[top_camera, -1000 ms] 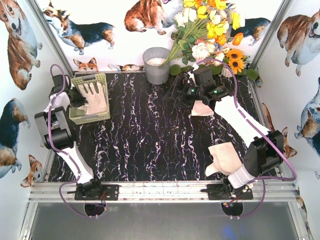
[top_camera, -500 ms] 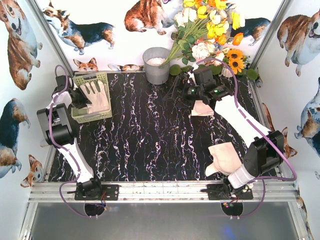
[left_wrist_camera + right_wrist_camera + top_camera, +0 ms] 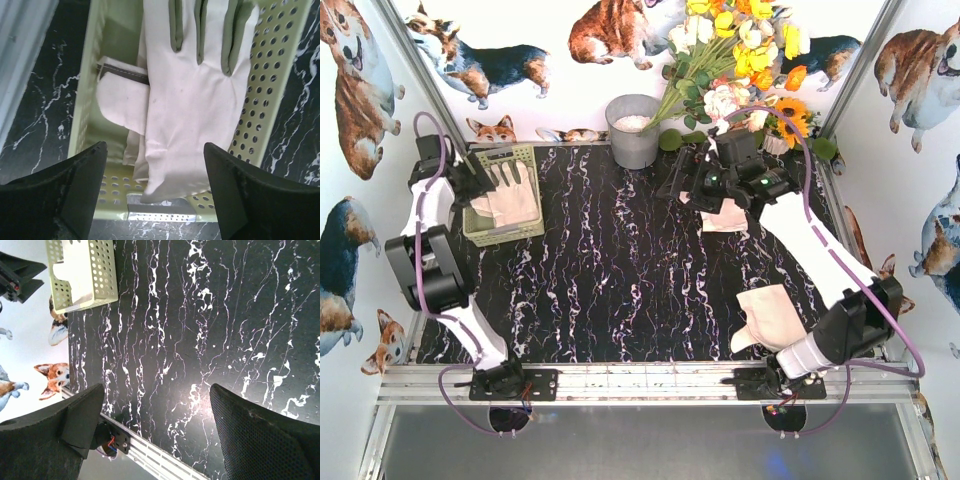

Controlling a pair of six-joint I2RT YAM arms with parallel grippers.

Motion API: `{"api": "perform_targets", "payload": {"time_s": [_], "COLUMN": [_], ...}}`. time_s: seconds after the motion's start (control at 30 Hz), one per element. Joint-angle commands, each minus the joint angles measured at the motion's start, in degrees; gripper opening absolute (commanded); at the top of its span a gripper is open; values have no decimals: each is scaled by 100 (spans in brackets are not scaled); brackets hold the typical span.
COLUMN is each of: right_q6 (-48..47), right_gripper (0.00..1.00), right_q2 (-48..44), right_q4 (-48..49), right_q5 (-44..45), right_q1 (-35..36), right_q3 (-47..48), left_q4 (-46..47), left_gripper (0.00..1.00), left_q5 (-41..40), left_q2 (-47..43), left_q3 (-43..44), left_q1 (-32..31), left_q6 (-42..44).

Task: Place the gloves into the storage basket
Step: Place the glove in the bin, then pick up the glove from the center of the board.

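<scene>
Inside the storage basket (image 3: 260, 100), cream gloves (image 3: 190, 115).

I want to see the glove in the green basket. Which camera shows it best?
The left wrist view: the cream-white fabric glove fills it, lying in the pale yellow-green plastic basket. Top view shows it small; right wrist, barely.

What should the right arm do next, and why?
Probably swing the right claw down onto the glove lying under that arm: the claw is open and empty, while the left claw hangs open over the storage basket, with gloves lying inside.
</scene>
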Motion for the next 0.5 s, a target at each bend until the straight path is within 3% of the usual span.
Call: {"api": "perform_targets", "payload": {"time_s": [0.0, 0.3, 0.47], "right_q6": [-234, -603, -611], "right_gripper": [89, 90, 92], "right_q2": [-551, -1304, -1612], "right_q4": [-65, -651, -1091], "right_q5": [368, 910, 639], "right_q1": [-28, -68, -749], "right_q3": [0, -397, -564], "left_q4": [104, -30, -394], "left_gripper": [76, 86, 91], "left_q5": [-420, -874, -1227], "left_q2": [-622, -1698, -2098], "left_q3": [-202, -368, 1], "left_q1": [-42, -80, -116], "left_q6": [109, 447, 824]}}
